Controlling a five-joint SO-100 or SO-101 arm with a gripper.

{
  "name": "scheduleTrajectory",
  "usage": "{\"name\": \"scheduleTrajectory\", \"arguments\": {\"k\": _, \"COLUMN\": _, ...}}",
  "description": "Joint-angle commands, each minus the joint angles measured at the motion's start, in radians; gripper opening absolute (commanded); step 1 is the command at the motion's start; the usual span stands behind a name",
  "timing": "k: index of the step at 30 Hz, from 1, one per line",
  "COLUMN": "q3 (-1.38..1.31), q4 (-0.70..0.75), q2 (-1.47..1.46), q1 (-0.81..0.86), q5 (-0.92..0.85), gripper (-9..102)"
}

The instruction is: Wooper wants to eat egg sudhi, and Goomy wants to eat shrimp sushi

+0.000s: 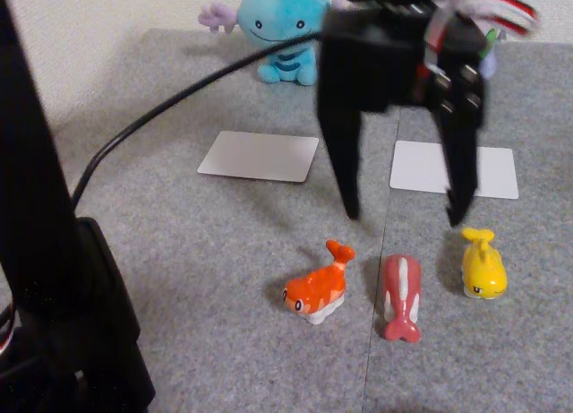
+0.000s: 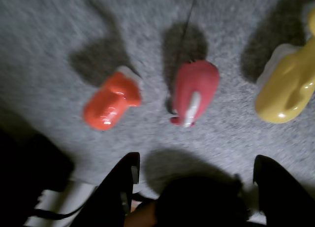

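My claw (image 1: 405,216) hangs partly open, holding nothing.
The fixed view adds the blue plush (image 1: 277,28) at twelve o'clock; the wrist view cuts off the yellow fish (image 2: 288,91).

Fixed view: raised, frontal, facing the wall across the grey mat (image 1: 224,243). Wrist view: close, downward. Shared: three small figures.
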Motion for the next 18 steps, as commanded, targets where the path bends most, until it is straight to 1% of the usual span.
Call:
{"name": "scheduleTrajectory", "arguments": {"k": 1, "q3": -0.078, "q4": -0.049, "q2": -0.037, "q1": 0.044, "q5": -0.044, "gripper": 28}}
{"name": "scheduleTrajectory", "arguments": {"k": 4, "q3": -0.126, "q4": -0.1, "q2": -0.098, "q1": 0.064, "q5": -0.048, "gripper": 28}}
{"name": "scheduleTrajectory", "arguments": {"k": 9, "q3": -0.183, "q4": -0.123, "q2": -0.192, "q1": 0.064, "q5": -0.031, "gripper": 28}}
{"name": "scheduleTrajectory", "arguments": {"k": 18, "q3": -0.193, "q4": -0.241, "q2": -0.318, "q1": 0.06, "q5": -0.023, "gripper": 27}}
